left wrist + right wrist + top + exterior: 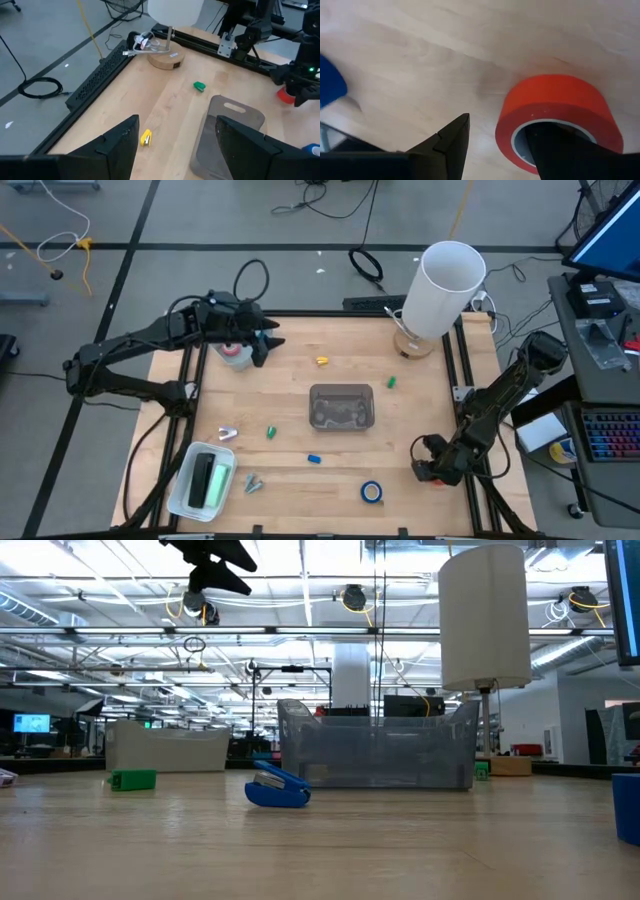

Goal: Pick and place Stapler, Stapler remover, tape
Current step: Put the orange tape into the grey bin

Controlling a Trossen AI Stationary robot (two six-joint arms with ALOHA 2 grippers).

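Observation:
A red tape roll (pixel 560 107) lies flat on the table near its right edge. My right gripper (pixel 502 125) (pixel 432 467) points down over it, open, with one finger in the roll's hole and the other outside. A blue tape roll (pixel 372 492) lies near the front edge. A pinkish roll (pixel 236 356) lies at the far left, beside my left gripper (pixel 262 340) (pixel 177 122), which hangs open above the table. A blue stapler remover (pixel 278 787) (pixel 314 459) rests on the table in front of the clear bin (pixel 342 406). A green and black stapler (pixel 207 478) lies in a white tray (pixel 186 492). My right gripper comes from above with one finger (pixel 560 150) down inside the red roll's centre hole; I cannot tell whether that finger touches the inner wall. The other finger (pixel 450 145) stands outside, with a clear gap to the roll's outer wall (pixel 506 122).
A white lamp (pixel 448 285) on a wooden base stands at the far right corner. Small green (pixel 392 381), green (pixel 271 431), yellow (pixel 322 361) and silver (pixel 227 433) items are scattered over the table. Black rails (pixel 462 360) run along the table's sides.

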